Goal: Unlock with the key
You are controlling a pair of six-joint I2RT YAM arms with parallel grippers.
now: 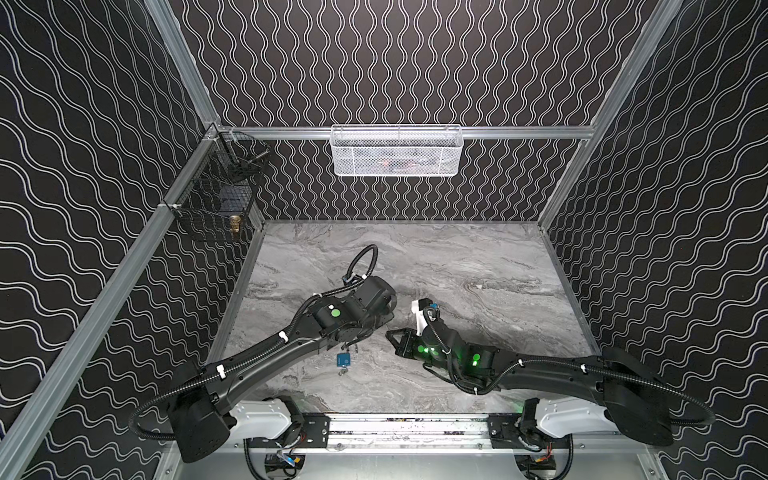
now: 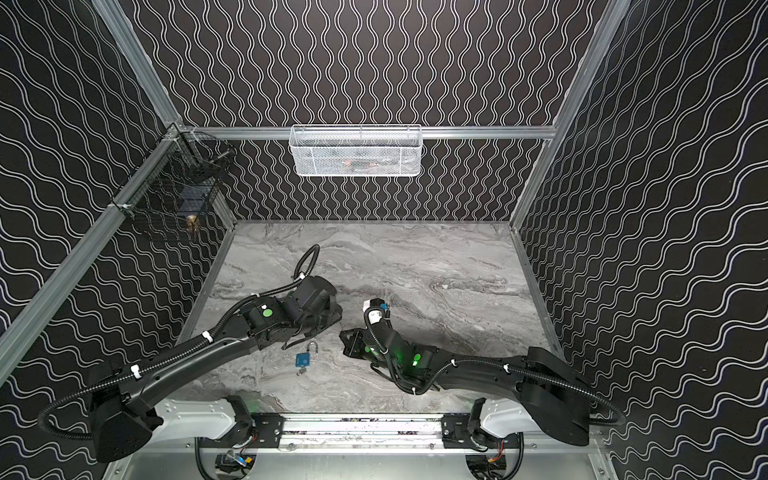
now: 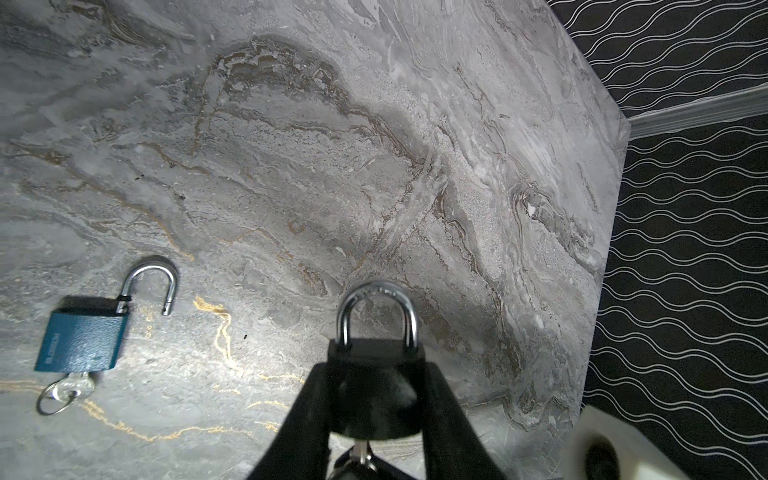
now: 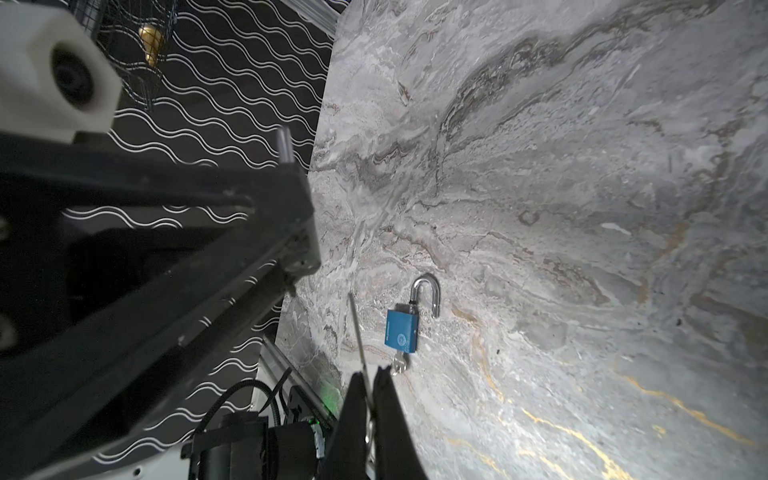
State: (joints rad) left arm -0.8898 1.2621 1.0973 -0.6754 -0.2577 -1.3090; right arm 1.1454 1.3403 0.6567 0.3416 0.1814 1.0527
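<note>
Left wrist view gives us the clearest read: the left gripper point(image 3: 376, 370) is clamped partway closed around the body of a black padlock point(image 3: 374, 399), shackle latched, apparently clear of the table. In the right wrist view the right gripper point(image 4: 370, 380) is pinched tight on a thin metal sliver with a ring behind it. We take it for the key point(image 4: 356, 332) seen edge-on, though we cannot be sure. A silver bit point(image 3: 362, 451) also shows under the black body; whether it sits in the keyway we cannot tell. Our worry is the insertion: so thin a pinch lets the key pivot, a skewed push could twist the padlock out of its grip, and the wrists are near enough to bump. The blue padlock point(image 3: 81, 338) lies flat nearby, shackle sprung, a ringed key point(image 3: 77, 386) in its base — a low sweep would shove it. The grey marble tabletop point(image 1: 457, 270) looks smooth and slick; dark wavy-patterned walls point(image 1: 415, 62) close in on three sides, with a white mesh basket point(image 1: 395, 151) at the back and a black wire basket point(image 1: 216, 199) on the left.
</note>
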